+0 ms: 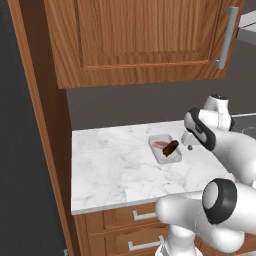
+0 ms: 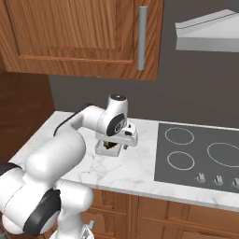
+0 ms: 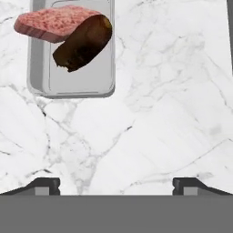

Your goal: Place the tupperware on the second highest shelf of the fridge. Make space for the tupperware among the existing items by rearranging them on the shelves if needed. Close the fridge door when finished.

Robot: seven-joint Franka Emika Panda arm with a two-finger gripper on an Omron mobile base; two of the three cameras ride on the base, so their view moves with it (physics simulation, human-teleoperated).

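We see our tool, its fingers spread wide and empty, hanging over the marble desk just beside the tupperware.

The white arm rises from the lower left and bends over a white marble counter. Its hand hangs low over the tupperware, hiding most of it; a dark brown piece of food shows under the hand. Whether the fingers are apart or together cannot be told here. Right of the tray, set into the counter, lies a dark cooktop with pale ring burners and small knobs along its near edge. Above hangs a wooden cabinet with a long grey handle, and a grey hood sits top right. Wooden drawers run below the counter
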